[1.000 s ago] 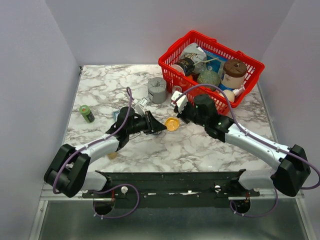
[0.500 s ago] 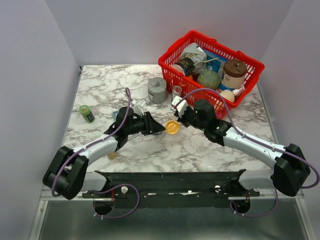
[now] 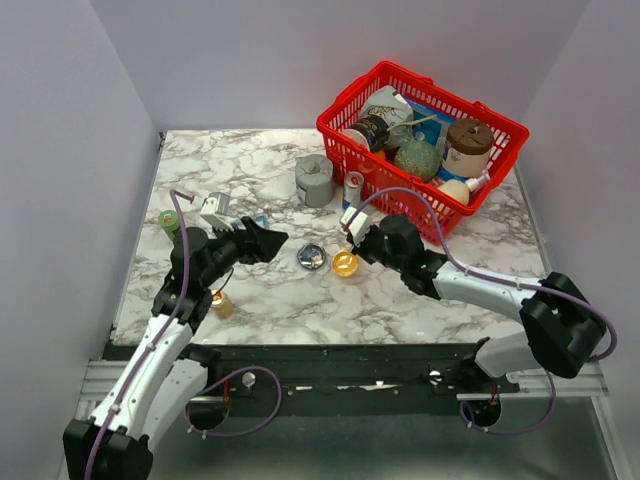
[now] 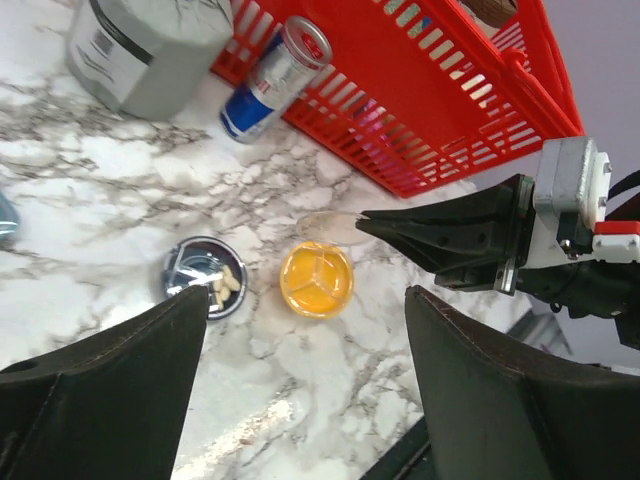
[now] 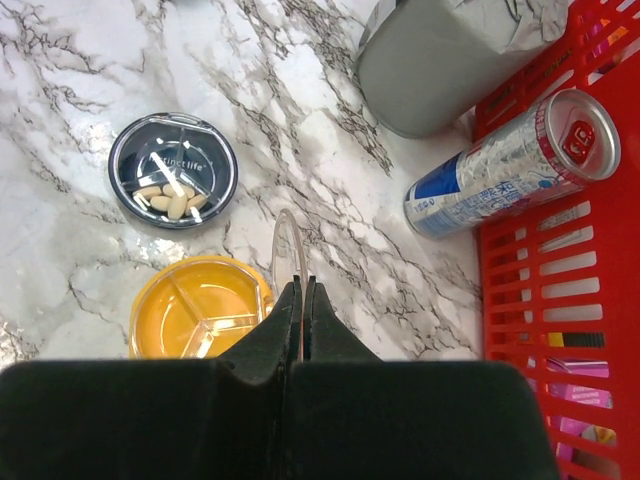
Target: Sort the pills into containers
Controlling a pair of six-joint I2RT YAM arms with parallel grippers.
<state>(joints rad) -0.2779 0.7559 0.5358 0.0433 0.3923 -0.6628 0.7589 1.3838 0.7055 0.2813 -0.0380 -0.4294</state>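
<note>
Two containers sit side by side on the marble. The silvery dish (image 3: 311, 258) has a dark inside (image 5: 172, 170) with several pale pills (image 5: 173, 201) in it. The translucent orange dish (image 3: 345, 264), split in three (image 4: 316, 279), looks empty. My right gripper (image 3: 353, 247) is shut on a thin clear lid (image 5: 289, 245), held edge-on just behind the orange dish. That lid (image 4: 326, 226) also shows at the right gripper's tip (image 4: 366, 221) in the left wrist view. My left gripper (image 3: 266, 240) hangs open left of the silvery dish, with bare marble between its fingers (image 4: 110, 395).
A red plastic basket (image 3: 497, 152) full of goods stands at the back right. A drink can (image 3: 353, 186) leans on it, next to a grey squat cylinder (image 3: 314, 180). A green bottle (image 3: 171, 224) and a small amber bottle (image 3: 222, 303) stand at the left.
My left gripper has opened and drawn back to the left, uncovering the silvery dish. The right gripper has shifted slightly towards the near edge, still shut.
</note>
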